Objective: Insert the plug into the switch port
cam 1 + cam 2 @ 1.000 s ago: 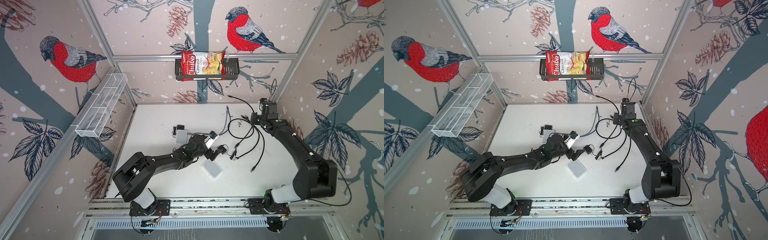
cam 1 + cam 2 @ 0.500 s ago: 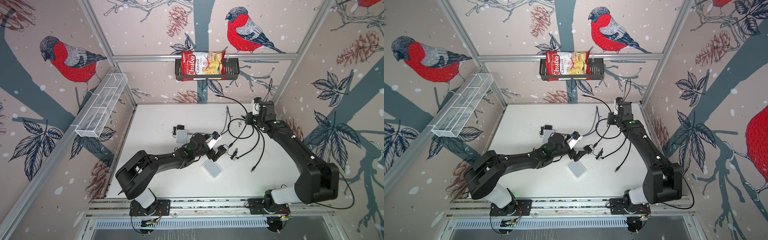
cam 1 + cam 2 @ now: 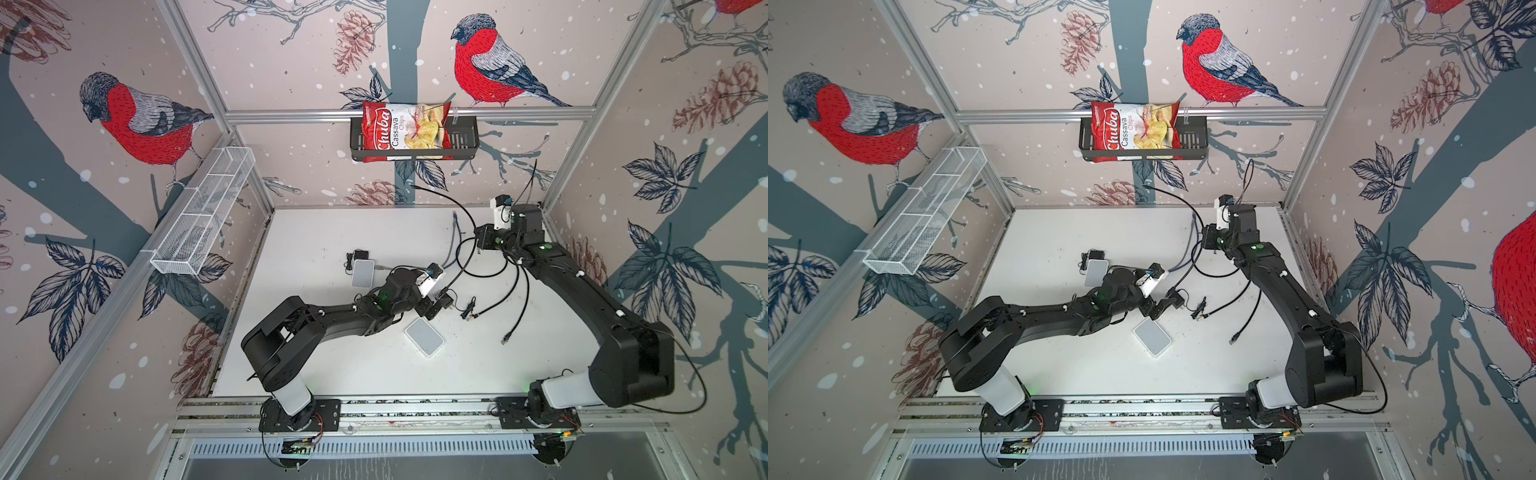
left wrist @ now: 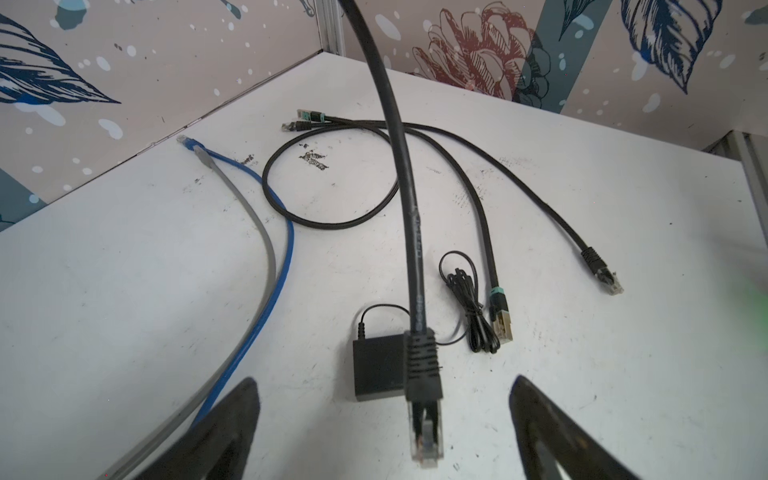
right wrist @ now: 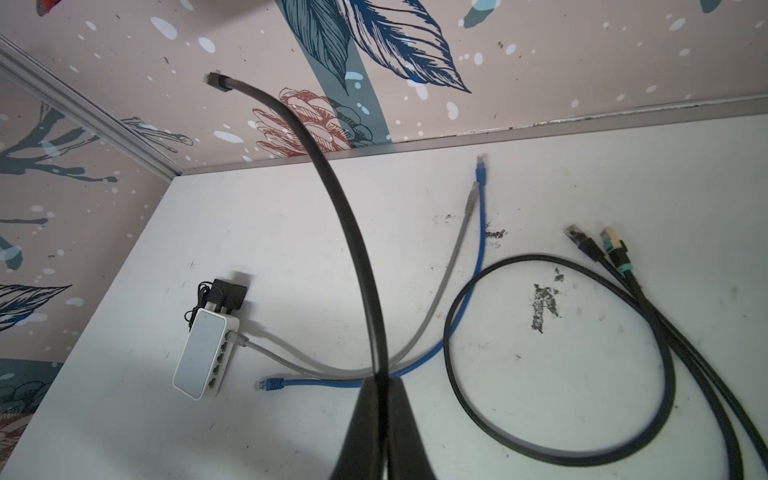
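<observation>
Black Ethernet cable is hanging clamped in the right hand. Its plug is dangling lower centre, ungripped, inside the wide-open left hand. The white switch is lying nearby, and the insertion is not yet done.

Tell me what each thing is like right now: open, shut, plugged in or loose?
black cable: lifted, both ends unplugged.
right gripper: shut on the black cable.
left gripper: open, jaws either side of that cable's plug.
grey cable: one end plugged into the far switch.
blue cable: loose, both ends unplugged.
near switch: lying flat, ports not visible.
</observation>
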`<state>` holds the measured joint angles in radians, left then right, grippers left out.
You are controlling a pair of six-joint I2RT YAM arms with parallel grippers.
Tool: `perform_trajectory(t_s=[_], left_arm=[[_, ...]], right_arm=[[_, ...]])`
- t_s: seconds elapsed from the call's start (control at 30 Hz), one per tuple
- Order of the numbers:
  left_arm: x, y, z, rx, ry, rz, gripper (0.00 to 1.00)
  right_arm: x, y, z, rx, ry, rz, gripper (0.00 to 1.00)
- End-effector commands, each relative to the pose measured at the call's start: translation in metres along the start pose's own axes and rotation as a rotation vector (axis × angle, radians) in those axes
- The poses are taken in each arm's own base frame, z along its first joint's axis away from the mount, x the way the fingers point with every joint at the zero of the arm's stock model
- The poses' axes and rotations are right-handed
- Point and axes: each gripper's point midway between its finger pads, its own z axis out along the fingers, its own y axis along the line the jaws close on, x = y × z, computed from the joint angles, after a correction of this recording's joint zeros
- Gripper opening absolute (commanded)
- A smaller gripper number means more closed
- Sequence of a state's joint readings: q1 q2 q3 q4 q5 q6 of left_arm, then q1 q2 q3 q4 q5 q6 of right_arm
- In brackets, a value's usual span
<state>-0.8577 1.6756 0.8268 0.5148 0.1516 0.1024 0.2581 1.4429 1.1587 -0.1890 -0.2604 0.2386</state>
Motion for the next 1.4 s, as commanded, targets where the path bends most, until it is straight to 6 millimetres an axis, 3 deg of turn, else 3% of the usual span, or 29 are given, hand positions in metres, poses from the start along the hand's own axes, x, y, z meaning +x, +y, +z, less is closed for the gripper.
perform_trajectory(t_s=[0.0,0.1,0.37,0.67,1.03,1.23,1.37], left_arm=[[-0.004,0.002,0.003,-0.018,-0.011,0.027,0.90],[0.001,0.001,0.007,-0.020,0.004,0.042,0.82],[0.009,0.004,0.008,-0.041,0.033,0.064,0.45],[0.018,0.009,0.001,-0.073,0.071,0.107,0.27],[0.036,0.018,-0.021,-0.130,0.179,0.195,0.25],[0.044,0.025,-0.028,-0.172,0.216,0.220,0.26],[0.039,0.036,-0.038,-0.250,0.181,0.171,0.30]], right_arm=[[-0.008,0.014,0.002,-0.064,-0.031,0.012,0.00],[-0.006,0.015,0.003,-0.071,-0.027,0.019,0.00],[-0.003,0.013,0.006,-0.068,-0.018,0.015,0.00],[0.014,-0.001,0.008,-0.032,0.014,0.013,0.05],[0.038,-0.016,-0.002,0.012,0.035,-0.111,0.22],[0.040,0.012,-0.005,-0.054,-0.008,-0.333,0.24],[0.062,0.047,0.000,-0.130,-0.057,-0.694,0.27]])
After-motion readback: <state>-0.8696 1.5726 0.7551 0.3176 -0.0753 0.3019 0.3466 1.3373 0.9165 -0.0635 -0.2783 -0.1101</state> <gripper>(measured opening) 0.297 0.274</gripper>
